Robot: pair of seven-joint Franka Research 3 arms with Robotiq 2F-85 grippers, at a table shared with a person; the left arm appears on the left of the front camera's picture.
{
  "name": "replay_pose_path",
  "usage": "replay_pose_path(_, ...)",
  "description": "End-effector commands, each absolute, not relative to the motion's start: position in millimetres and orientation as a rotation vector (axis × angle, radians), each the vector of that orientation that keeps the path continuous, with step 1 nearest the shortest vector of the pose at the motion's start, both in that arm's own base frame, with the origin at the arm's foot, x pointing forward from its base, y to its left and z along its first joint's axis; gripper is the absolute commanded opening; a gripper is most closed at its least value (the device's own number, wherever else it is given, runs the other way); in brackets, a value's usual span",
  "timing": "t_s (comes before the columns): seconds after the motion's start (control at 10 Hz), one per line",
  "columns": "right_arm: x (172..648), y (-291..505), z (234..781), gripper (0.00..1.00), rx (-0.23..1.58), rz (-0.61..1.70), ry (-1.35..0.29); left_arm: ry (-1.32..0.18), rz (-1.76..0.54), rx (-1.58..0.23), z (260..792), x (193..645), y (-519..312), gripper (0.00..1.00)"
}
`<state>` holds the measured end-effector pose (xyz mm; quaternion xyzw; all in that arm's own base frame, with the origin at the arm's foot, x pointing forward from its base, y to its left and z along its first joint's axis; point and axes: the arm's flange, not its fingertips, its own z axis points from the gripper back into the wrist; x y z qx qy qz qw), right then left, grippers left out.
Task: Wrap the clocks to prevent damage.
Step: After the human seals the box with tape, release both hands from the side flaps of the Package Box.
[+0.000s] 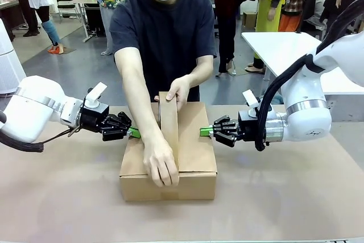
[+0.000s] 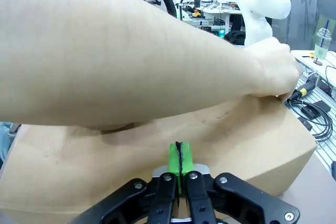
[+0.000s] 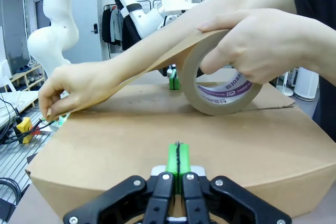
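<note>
Left hand (image 1: 134,133): you see it pinched closed, empty, at the cardboard box (image 1: 196,166) side.
Right hand (image 1: 205,131): closed likewise, opposite side.
Person: stretching brown tape roll (image 3: 223,90) across the box.
Clocks: you cannot see them.

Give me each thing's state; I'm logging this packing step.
Cardboard box: flaps closed, person taping the seam.
Tape roll: in the person's hand, strip pulled out across the box top.
Left gripper: shut, pads over the box top's edge.
Right gripper: shut, pads over the opposite edge.
</note>
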<state>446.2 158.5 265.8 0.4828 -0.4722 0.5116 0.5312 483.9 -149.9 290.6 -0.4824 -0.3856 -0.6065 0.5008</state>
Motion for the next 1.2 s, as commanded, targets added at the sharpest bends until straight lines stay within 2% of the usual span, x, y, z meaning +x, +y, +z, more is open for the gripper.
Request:
replay_pose_path(0.0,444.1,160.0,263.1,0.01,1.146,1.211,-1.128,-0.932,-1.458,-1.16,287.7,483.8,-149.2,0.0)
replay_pose_path(1.1,444.1,160.0,263.1,0.01,1.146,1.211,-1.128,-0.932,-1.458,-1.16,287.7,483.8,-149.2,0.0)
